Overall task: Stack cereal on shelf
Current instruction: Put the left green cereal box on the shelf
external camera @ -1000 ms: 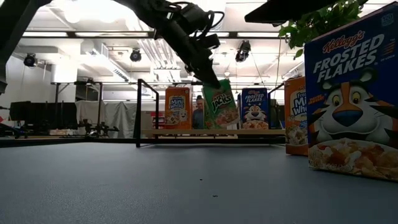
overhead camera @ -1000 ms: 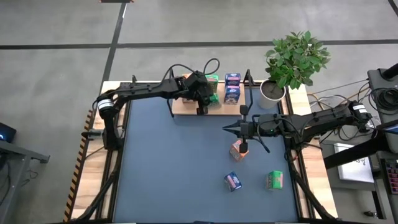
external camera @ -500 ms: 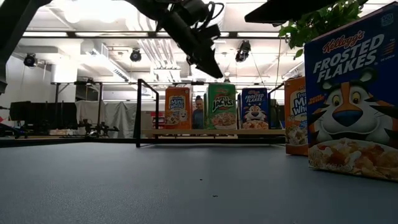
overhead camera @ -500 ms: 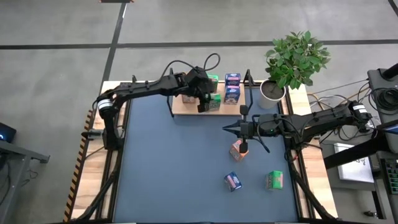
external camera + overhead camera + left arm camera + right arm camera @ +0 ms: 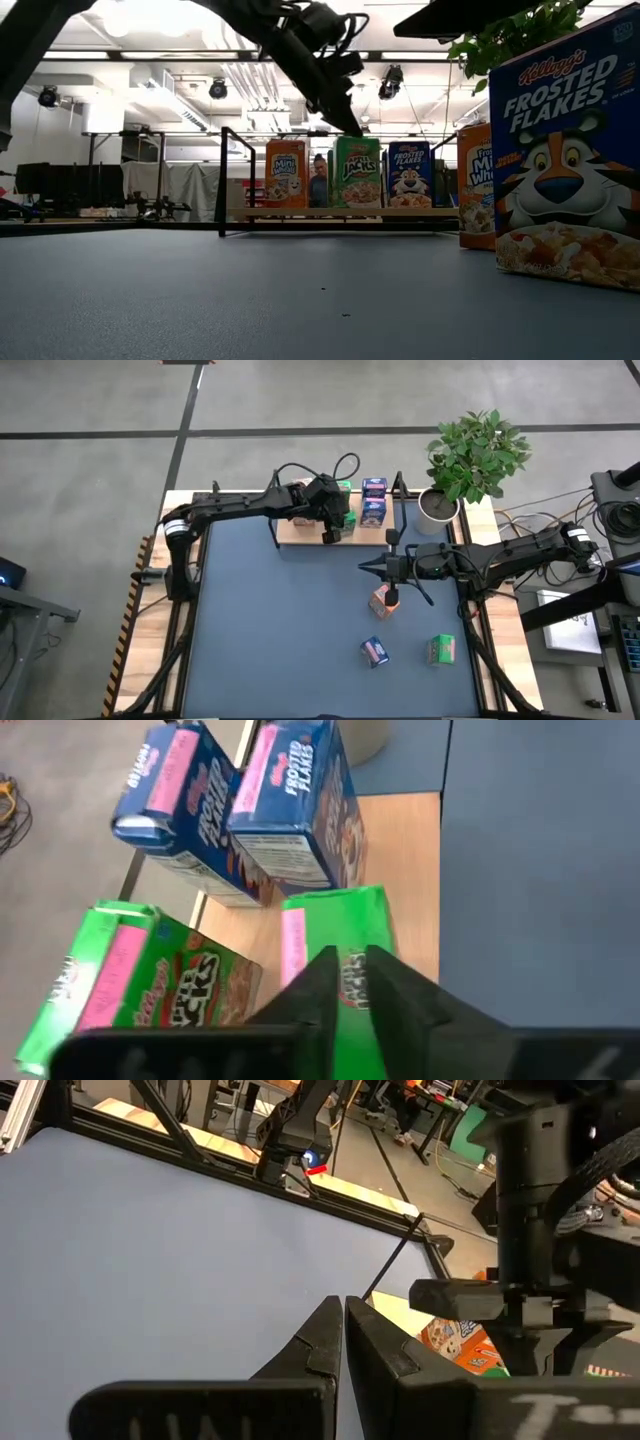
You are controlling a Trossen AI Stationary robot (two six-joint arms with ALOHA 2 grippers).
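The shelf [image 5: 300, 536] is a light-wood board with black posts at the table's far edge. On it stand an orange cereal box [image 5: 286, 173], a green one [image 5: 357, 172] and a blue one [image 5: 408, 172], with more green and blue boxes behind. My left gripper [image 5: 350, 124], shut, hovers right over the front green box [image 5: 335, 955]. My right gripper [image 5: 366, 567] waits shut above mid-table. On the table stand an orange box [image 5: 381, 600], a blue box [image 5: 374, 651] and a green box [image 5: 441, 649]. My left gripper points slanting down from above at the top of the front green box [image 5: 357, 140]. Its shut fingertips [image 5: 322, 982] stand very close to that top, and I cannot tell whether they touch. The box stands upright on the shelf board.
A potted plant [image 5: 470, 460] stands at the table's far right corner, beside the shelf. Black upright posts [image 5: 223, 180] frame the shelf's ends. The table's left half [image 5: 270, 630] is bare blue-grey surface. Two boxes [image 5: 565, 150] stand close to the low camera.
A second ago my left gripper held the green box tilted above the shelf. It set the box upright on the board between the orange and blue boxes, let go and rose. It has since come back down toward the box's top, shifting slightly toward the table's right.
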